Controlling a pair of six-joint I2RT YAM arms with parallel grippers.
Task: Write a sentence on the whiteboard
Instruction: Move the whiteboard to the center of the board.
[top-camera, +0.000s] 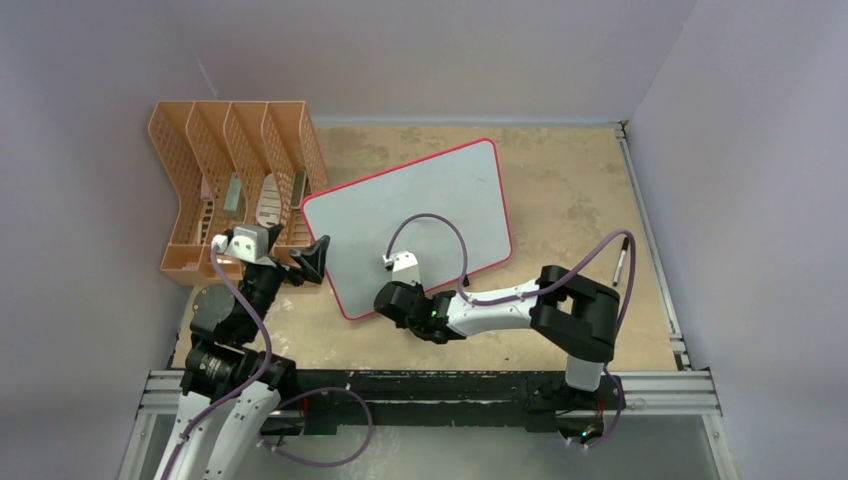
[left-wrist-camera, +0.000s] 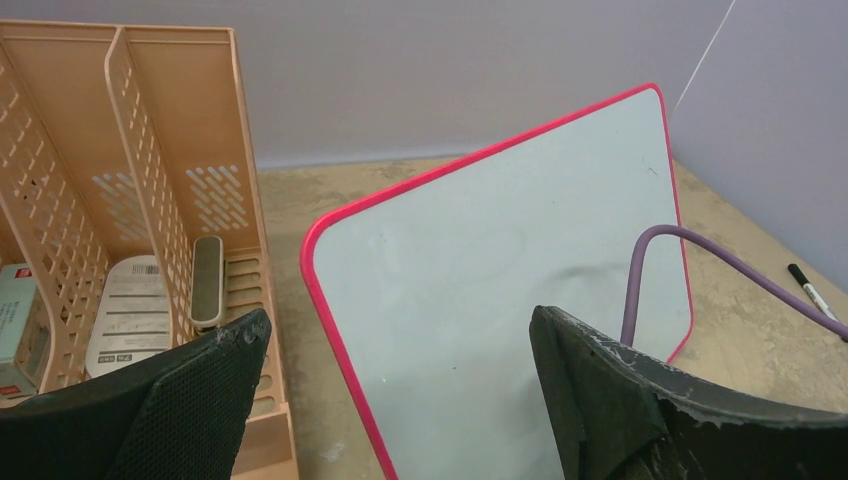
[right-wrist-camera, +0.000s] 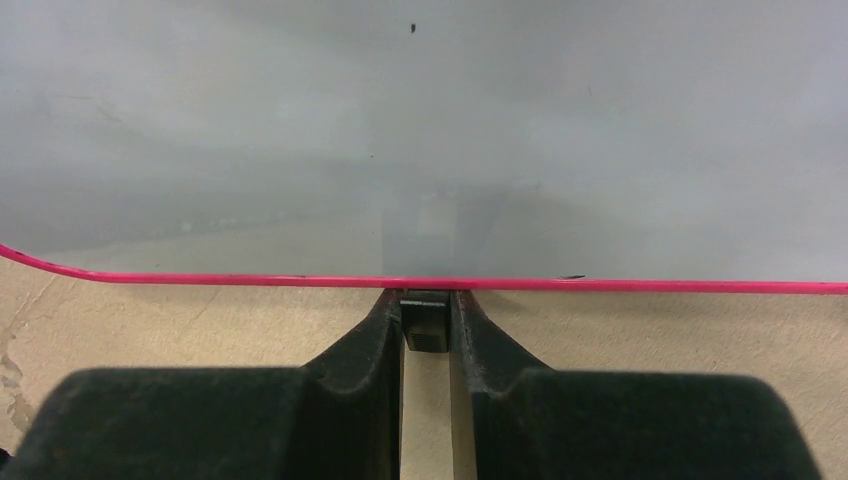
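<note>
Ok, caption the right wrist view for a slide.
Right gripper shut on a small black foot beneath the red-pink rim of the large, blank white rectangular whiteboard.

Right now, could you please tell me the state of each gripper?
Left gripper: open, holding nothing.
Right gripper: closed on the black foot of the whiteboard.

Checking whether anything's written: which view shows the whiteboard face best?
Left wrist: the whiteboard face is large, close and mostly unblocked; no lettering shows. Top external has the whole board, small, with the right arm's cable across it. Right wrist sees only part of the face, very close up, above the rim.
</note>
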